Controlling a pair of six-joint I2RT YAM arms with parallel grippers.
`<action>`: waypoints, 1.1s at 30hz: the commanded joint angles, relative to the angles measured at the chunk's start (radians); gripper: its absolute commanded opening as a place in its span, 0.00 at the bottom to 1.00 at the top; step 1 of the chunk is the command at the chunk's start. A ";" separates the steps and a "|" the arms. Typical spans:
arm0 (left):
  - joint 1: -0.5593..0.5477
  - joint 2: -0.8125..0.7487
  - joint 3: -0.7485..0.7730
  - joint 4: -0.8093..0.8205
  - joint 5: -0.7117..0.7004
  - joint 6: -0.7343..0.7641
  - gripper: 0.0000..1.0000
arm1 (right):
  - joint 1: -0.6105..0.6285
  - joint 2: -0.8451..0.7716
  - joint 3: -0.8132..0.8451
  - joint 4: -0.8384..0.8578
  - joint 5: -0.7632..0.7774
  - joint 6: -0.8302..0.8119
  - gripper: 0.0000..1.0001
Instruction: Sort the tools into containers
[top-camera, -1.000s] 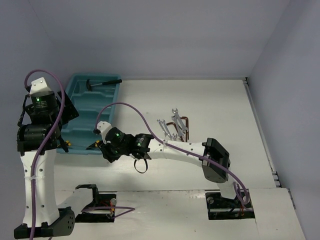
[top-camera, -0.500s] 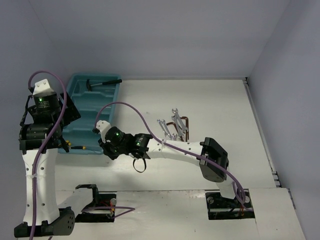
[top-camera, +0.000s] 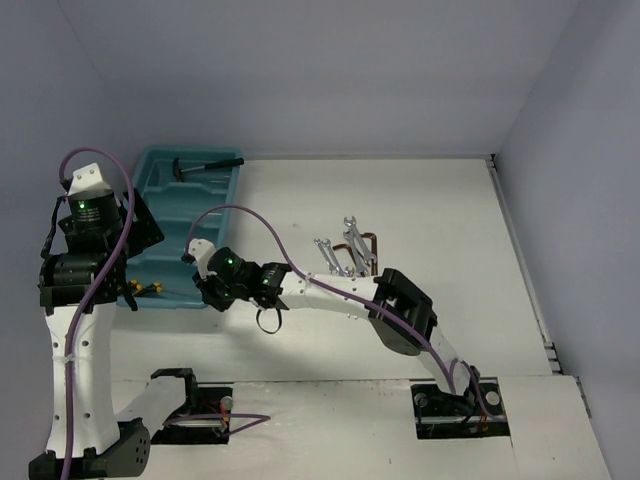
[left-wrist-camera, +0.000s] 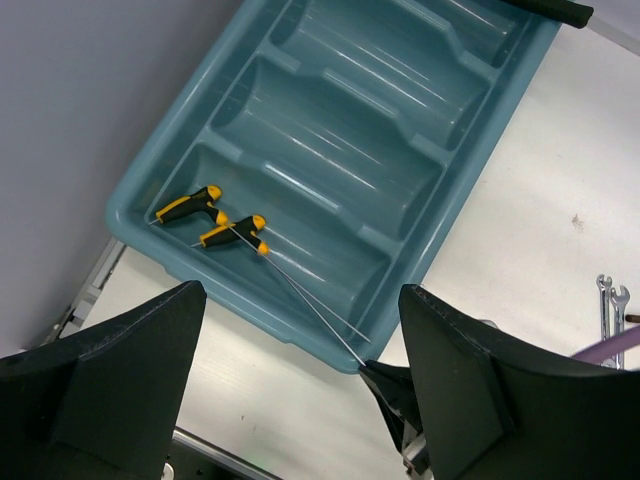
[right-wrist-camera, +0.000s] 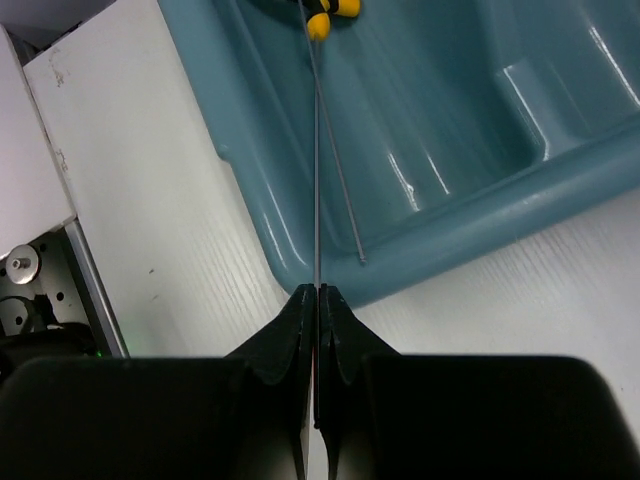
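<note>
Right wrist view gives the closest look. The held screwdriver (right-wrist-camera: 316, 150) is a thin steel shaft pinched at its tip between the pressed-together fingers of the right gripper (right-wrist-camera: 317, 295). From there it runs straight over the tray (right-wrist-camera: 480, 225) rim to a yellow-and-black handle inside the end compartment. A second screwdriver (right-wrist-camera: 345, 200) lies loose beside it, its tip stopping short of the inner wall.

Left wrist view shows what that one crops: both handles lie side by side near the tray's outer long wall, and the other compartments in that view show bare plastic. The left gripper (left-wrist-camera: 300, 295) hangs above the tray's left edge with its fingers spread wide, holding nothing.

Only the top view shows the whole hammer (top-camera: 205, 165) in the far compartment. It also shows the wrenches (top-camera: 335, 252) and a reddish-brown tool (top-camera: 372, 245) lying together on the table (top-camera: 430, 200), well apart from the tray.

The tray sits at the table's left edge, close to the wall. Bare tabletop lies between the tray and the wrenches, and to the right of them.
</note>
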 joint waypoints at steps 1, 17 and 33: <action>-0.002 -0.013 0.002 0.034 0.014 0.000 0.75 | 0.000 0.016 0.099 0.083 -0.020 -0.036 0.03; -0.003 0.005 0.024 0.034 0.135 0.008 0.76 | -0.100 -0.221 -0.088 0.081 0.187 -0.011 0.68; -0.103 0.094 0.072 0.048 0.329 -0.022 0.75 | -0.508 -0.643 -0.755 -0.063 0.387 0.281 0.64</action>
